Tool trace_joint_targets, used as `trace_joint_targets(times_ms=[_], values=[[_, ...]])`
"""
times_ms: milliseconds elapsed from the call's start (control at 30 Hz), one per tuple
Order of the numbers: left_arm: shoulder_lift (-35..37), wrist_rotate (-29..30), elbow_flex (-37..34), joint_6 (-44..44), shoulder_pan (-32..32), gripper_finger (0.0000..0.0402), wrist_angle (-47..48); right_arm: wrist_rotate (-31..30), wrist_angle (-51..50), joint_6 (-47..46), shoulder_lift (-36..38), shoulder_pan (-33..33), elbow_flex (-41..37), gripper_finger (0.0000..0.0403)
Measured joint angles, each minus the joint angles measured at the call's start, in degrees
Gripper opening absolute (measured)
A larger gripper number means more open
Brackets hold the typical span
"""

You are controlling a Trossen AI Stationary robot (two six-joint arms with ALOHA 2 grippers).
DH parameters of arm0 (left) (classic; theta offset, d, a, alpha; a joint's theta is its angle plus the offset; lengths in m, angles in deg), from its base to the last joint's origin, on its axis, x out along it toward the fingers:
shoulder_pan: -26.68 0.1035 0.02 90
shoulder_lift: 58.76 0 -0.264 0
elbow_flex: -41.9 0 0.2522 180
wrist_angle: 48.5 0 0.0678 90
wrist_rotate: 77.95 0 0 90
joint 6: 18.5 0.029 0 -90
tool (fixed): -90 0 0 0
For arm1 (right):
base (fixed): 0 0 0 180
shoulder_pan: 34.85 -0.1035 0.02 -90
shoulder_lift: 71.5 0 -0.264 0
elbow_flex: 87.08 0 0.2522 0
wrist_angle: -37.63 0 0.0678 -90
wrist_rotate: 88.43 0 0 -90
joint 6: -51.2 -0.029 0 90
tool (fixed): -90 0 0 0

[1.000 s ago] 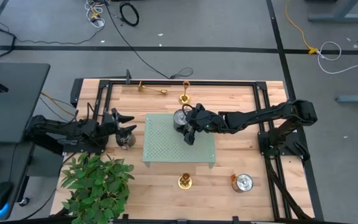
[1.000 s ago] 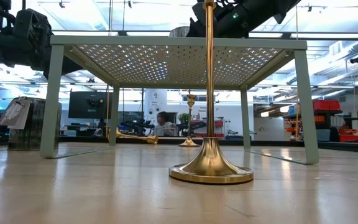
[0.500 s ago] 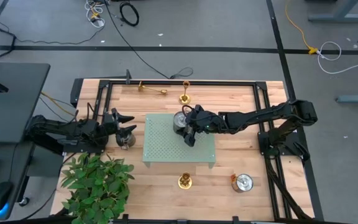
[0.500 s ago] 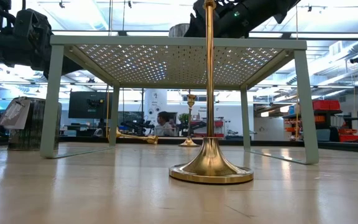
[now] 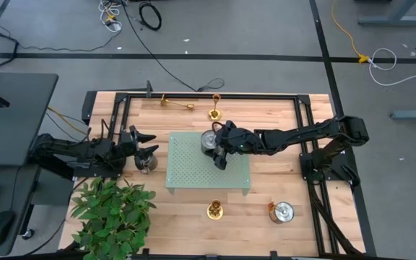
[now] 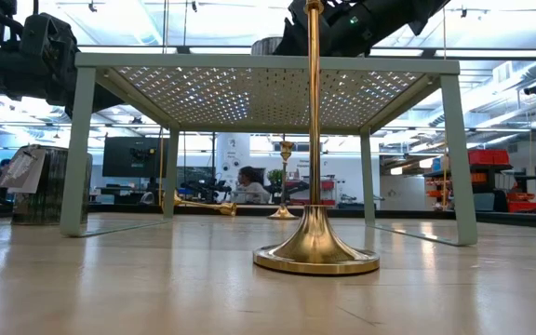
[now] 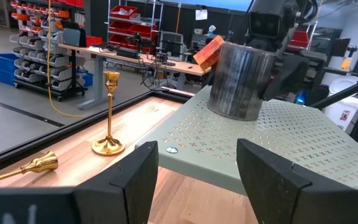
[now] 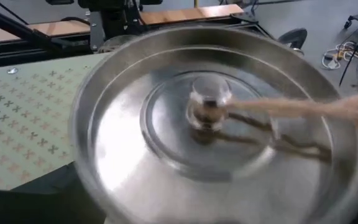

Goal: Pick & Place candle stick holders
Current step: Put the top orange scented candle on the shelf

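The right gripper [image 5: 219, 148] reaches over the green perforated stand [image 5: 193, 173], at a metal tin [image 5: 209, 139] on its far edge; its fingers are wide open. The left gripper [image 5: 141, 144] waits, fingers [image 7: 272, 180] apart and empty, left of the stand. Candle stick holders: one upright [image 5: 214, 110] just beyond the tin, one lying [image 5: 175, 103] far left, one upright [image 5: 214, 210] near the front

Grey floor [image 5: 266, 43], loose cables [image 5: 149, 14]; red bin shelving [image 7: 126, 18], probably workshop.
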Motion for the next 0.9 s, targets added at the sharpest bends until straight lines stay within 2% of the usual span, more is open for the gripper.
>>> trace_joint_targets(times_ms=[167, 433, 900], values=[[0.0, 0.0, 0.0, 0.0, 0.0, 0.0218, 0.0, -1.5, 0.3, -0.1, 0.0, 0.0, 0.0, 0.0367], [0.0, 0.0, 0.0, 0.0, 0.0, 0.0218, 0.0, -0.7, 0.6, 1.6, 0.0, 0.0, 0.0, 0.0396], [0.0, 0.0, 0.0, 0.0, 0.0, 0.0218, 0.0, 0.1, 0.5, 3.4, 0.0, -0.1, 0.0, 0.0384]])
